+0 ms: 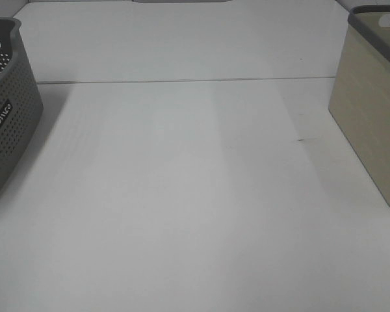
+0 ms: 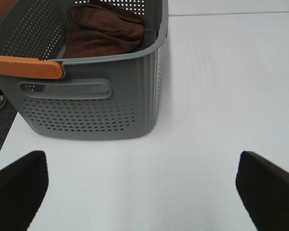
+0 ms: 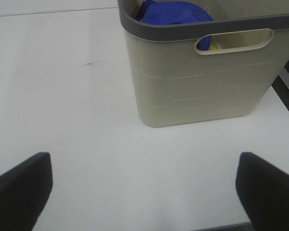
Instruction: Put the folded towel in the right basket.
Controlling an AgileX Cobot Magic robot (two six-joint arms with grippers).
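Black fingertips (image 2: pixel 19 192) of the left gripper (image 2: pixel 144 192) are seen spread wide apart over bare white table (image 1: pixel 195 214), nothing held between them. Right gripper (image 3: pixel 144 192) is likewise held open and empty, its fingers (image 3: pixel 267 190) framing the tabletop just short of the beige basket (image 3: pixel 202 82). That basket, on the right, is already occupied by a blue cloth (image 3: pixel 176 12). On the left, the grey perforated basket (image 2: pixel 94 103) is faced, and a folded brown towel (image 2: pixel 103 33) is seen lying inside it, presumably the one to be moved. No grasp has been made yet. Trouble could be met here: the towel sits deep behind the basket's wall, so the rim may be struck on the way in, and a shallow pinch may catch only the top layer, letting the fold come undone as it is carried across.
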